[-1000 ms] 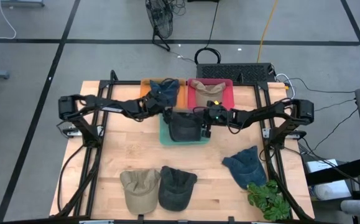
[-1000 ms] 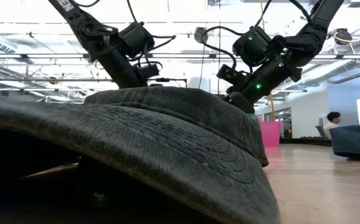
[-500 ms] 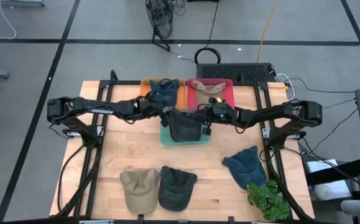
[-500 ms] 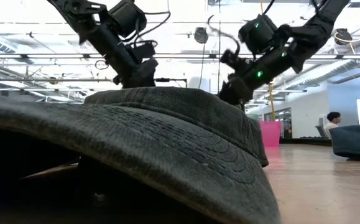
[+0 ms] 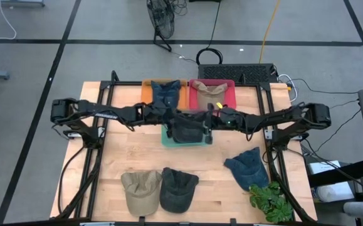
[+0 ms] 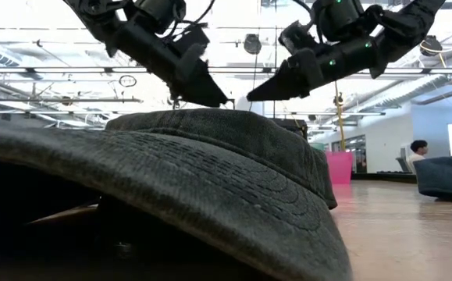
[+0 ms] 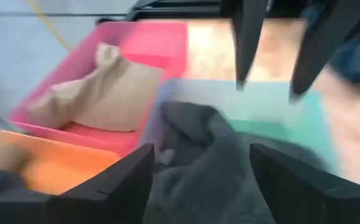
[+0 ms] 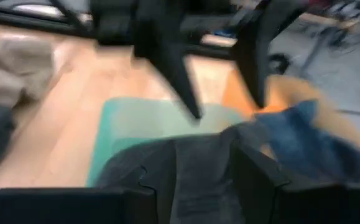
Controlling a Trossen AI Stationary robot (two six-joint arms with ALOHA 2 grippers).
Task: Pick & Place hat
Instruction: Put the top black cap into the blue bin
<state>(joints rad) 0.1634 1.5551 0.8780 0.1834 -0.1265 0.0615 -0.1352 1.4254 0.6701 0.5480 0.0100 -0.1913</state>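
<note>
Dark grey hat [image 5: 184, 129] crumpled in green tray [image 5: 166, 139], facing unclear. Left gripper [image 5: 170, 117], right gripper [image 5: 205, 119] above it, fingers spread, empty.

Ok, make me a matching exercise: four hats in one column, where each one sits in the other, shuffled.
Hats:
1. dark grey hat
2. tan hat
3. blue hat
4. khaki hat

Places:
A. pink bin
B. bare table, front edge
C. green bin
D. orange bin

Pairs: 1-C, 2-A, 3-D, 4-B
</note>
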